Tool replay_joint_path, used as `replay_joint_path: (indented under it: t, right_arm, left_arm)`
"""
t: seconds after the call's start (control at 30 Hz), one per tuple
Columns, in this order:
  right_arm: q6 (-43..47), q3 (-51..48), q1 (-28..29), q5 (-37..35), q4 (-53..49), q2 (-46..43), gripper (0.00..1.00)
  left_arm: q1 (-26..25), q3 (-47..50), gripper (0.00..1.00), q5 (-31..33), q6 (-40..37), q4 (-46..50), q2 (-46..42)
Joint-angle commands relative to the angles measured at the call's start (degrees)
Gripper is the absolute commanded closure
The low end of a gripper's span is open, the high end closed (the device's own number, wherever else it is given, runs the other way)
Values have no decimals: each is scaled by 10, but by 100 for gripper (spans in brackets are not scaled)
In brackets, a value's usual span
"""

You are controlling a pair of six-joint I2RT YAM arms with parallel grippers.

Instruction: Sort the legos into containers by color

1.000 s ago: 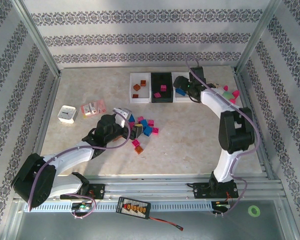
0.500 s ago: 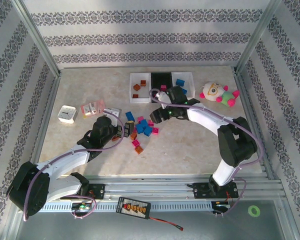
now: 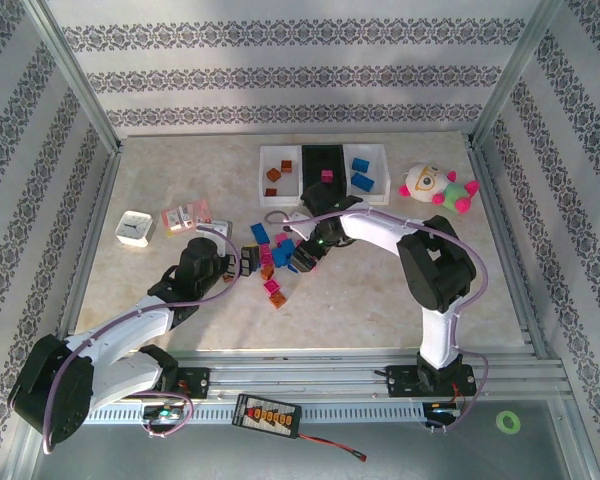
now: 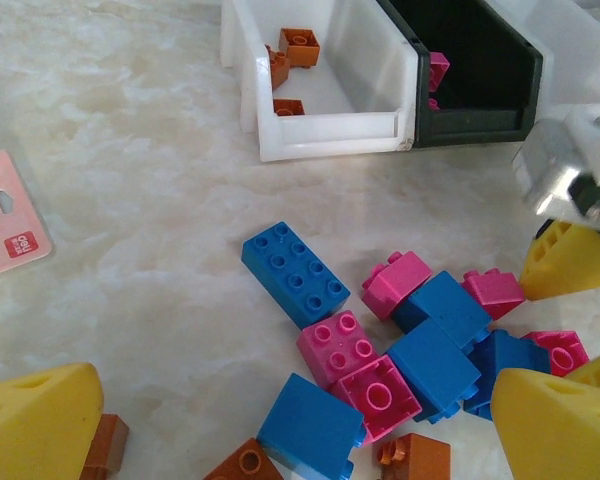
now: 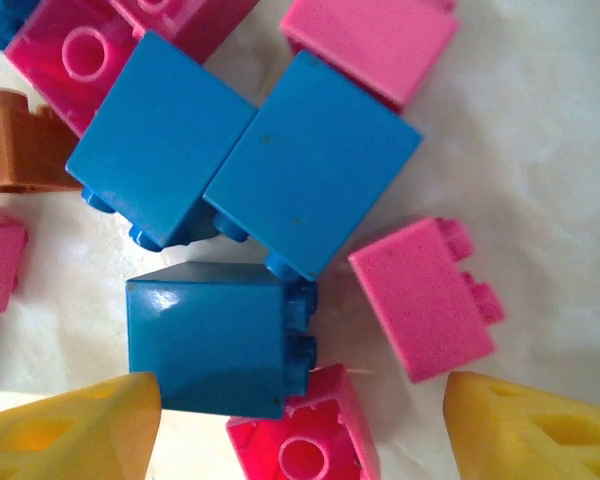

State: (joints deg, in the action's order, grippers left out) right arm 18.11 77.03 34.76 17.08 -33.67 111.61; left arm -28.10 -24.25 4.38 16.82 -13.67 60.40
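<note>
**Sort partly done; bulk of the legos left loose**

I count few legos binned. The left white bin (image 4: 325,135) holds three brown ones. The black bin (image 4: 470,128) holds at least one magenta, and the right white bin (image 3: 368,148) two blue. Colours are kept apart as far as I can see. In my judgement the greater part of the job remains. The loose legos (image 3: 278,258) lie heaped mid-table on the near side of the bins, with blue, magenta and brown mixed and touching.

Both grippers are at that heap. The left gripper (image 4: 295,410) has its jaws wide open and empty, well above the near edge of the heap. The right gripper (image 5: 300,405) also stands open and grips nothing. Its fingers sit either side of a blue lego (image 5: 205,335) and a magenta lego (image 5: 302,440) touching it.

Writing: the pink packet (image 4: 10,225) at the left carries a small red label with white characters, too small for me to read. I find no brand on legos or bins.
</note>
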Motion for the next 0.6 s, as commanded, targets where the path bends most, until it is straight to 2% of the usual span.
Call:
replay_joint_path:
  t: [0.0, 0.57]
  right_arm:
    - [27, 14, 6, -18, -47, 13, 28]
    - [28, -11, 7, -33, -95, -6, 34]
  left_arm:
    - [8, 9, 1, 5, 10, 10, -8]
    - [15, 11, 1, -13, 12, -13, 16]
